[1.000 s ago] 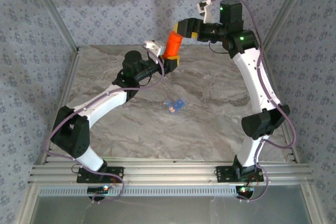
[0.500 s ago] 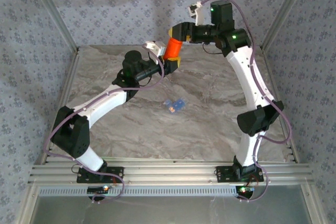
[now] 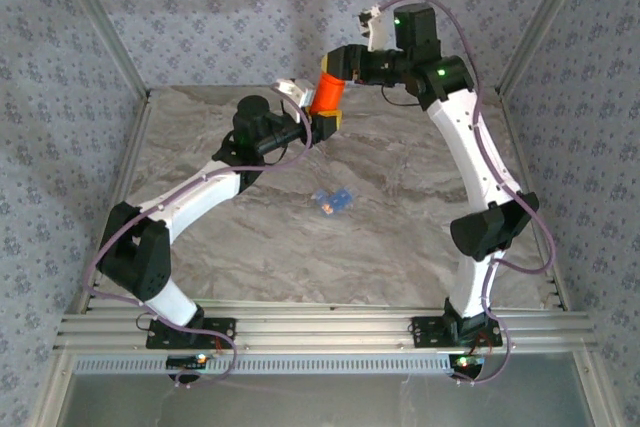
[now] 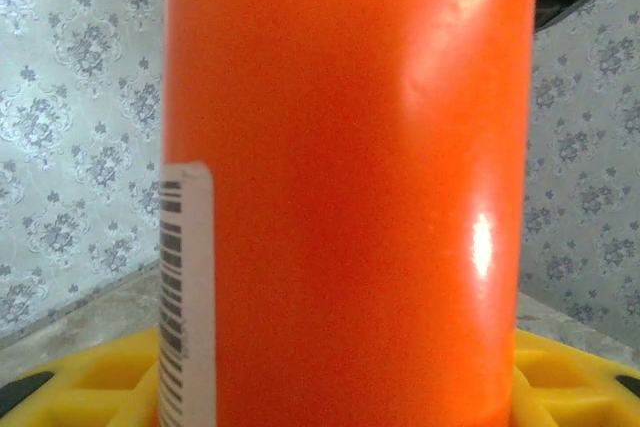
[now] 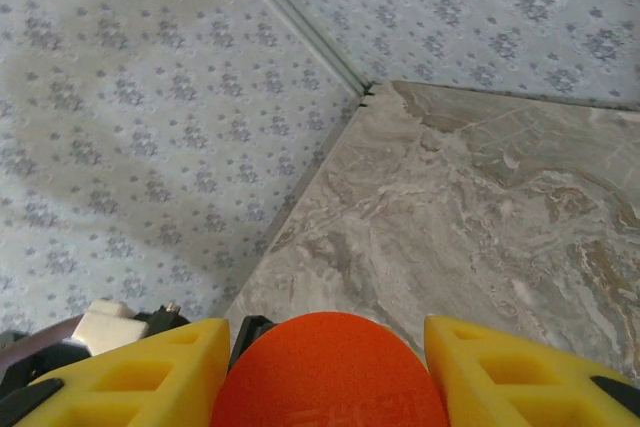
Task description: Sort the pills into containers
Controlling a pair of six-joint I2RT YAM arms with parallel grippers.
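While the left pincer (image 3: pixel 322 119) clamps the lower end of the orange bottle (image 3: pixel 328 90) toward the back of the desk (image 3: pixel 420 177), the blue pill box (image 3: pixel 335 197) lies mid-desk, well apart. It looks like light, slick, thin plastic, best gripped across its narrow width. Its lids and any pills are too small to read. The right pincer (image 5: pixel 328 342) sits closed against the bottle's cap.

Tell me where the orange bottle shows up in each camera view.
Top external: orange bottle raised at top centre, where the two arms meet.
Left wrist: bottle upright across the middle, barcode label at its left.
Right wrist: its rounded end at bottom centre, between yellow fingers.
Shared landmark: the grey marble table.
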